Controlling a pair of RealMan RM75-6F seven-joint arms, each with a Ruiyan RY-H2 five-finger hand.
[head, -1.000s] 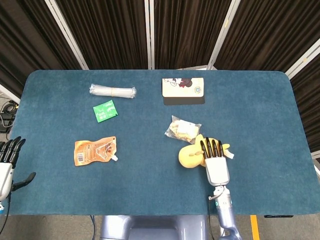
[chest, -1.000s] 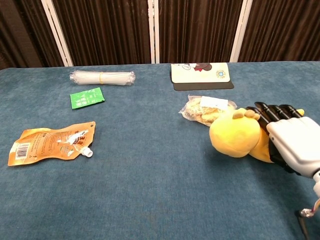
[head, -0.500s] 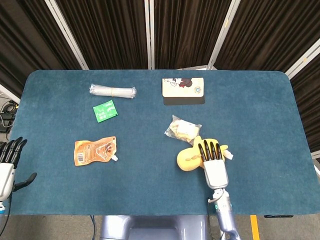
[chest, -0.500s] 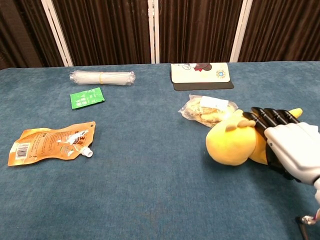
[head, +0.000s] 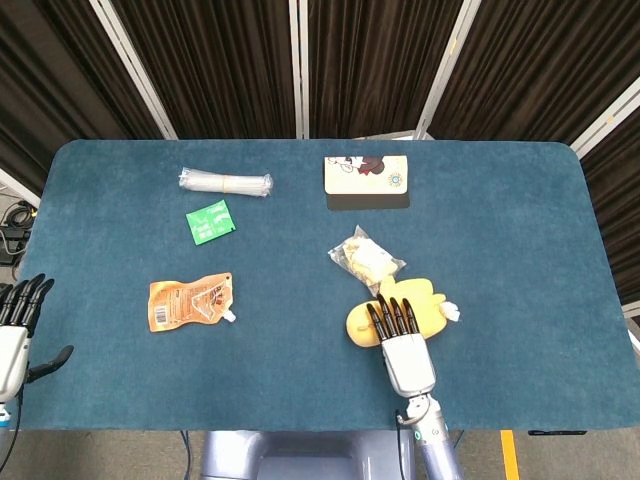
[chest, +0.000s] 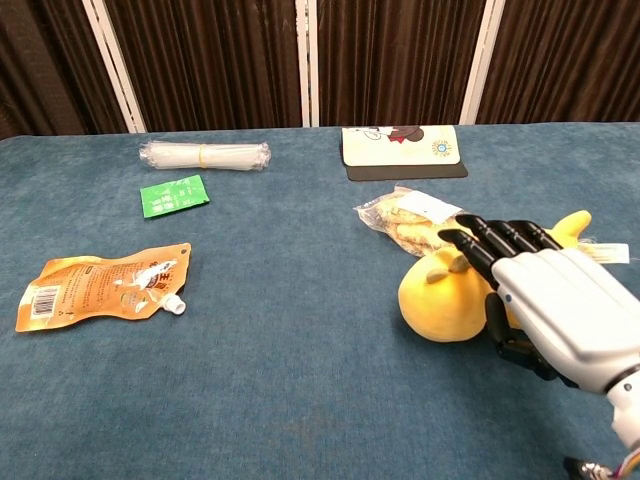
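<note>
Head view shows our right hand (head: 400, 335) lying over the yellow plush duck (head: 398, 310), and both have shifted leftward and a little toward us since a second ago — the duck still sits right against the clear snack bag (head: 365, 258) as it did, and its upper edge is still just below the bag. From the chest view, our fingers (chest: 497, 240) stretch forward across the top of the duck (chest: 445, 296), laid along it and slightly apart; whether the thumb clasps the far side we cannot tell, since the palm hides it. The duck rests on the blue table (head: 500, 220), near the middle from front to back, right of centre. We judge that the toy is being dragged or carried with the hand, not lifted clear. Our left hand (head: 18, 320) hangs off the table's left edge — fingers spread, holding nothing, unmoved.
</note>
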